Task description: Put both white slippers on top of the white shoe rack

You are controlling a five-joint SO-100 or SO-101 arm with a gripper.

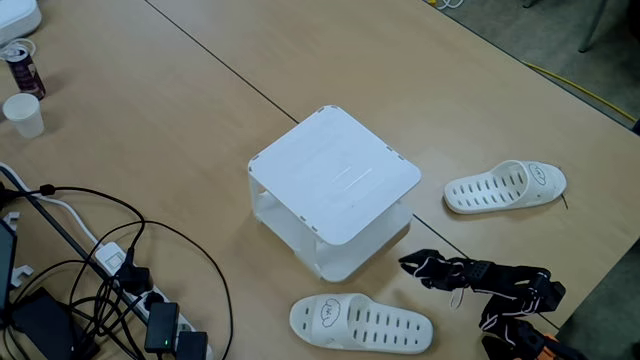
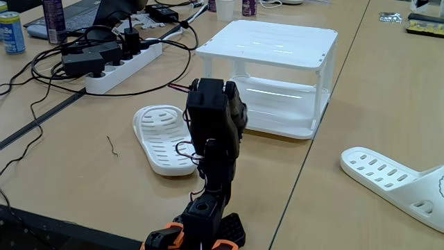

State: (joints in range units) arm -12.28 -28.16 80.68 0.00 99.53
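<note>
The white shoe rack (image 1: 335, 178) (image 2: 270, 43) stands in the middle of the wooden table with a bare top shelf. One white slipper (image 1: 505, 187) (image 2: 392, 179) lies on the table to the rack's right in both fixed views. The other white slipper (image 1: 362, 323) (image 2: 161, 136) lies near the front edge, below the rack, its cloud-face drawing showing. My black arm (image 2: 215, 132) sits folded between the two slippers. My gripper (image 1: 412, 266) points toward the rack's near corner; its fingers look shut with nothing in them and touch neither slipper.
A power strip (image 1: 150, 312) (image 2: 121, 66) with tangled black cables lies left of the rack. A paper cup (image 1: 22, 113) and a can (image 1: 22, 68) stand at the far left. The table edge (image 1: 600, 290) runs close behind the arm's base.
</note>
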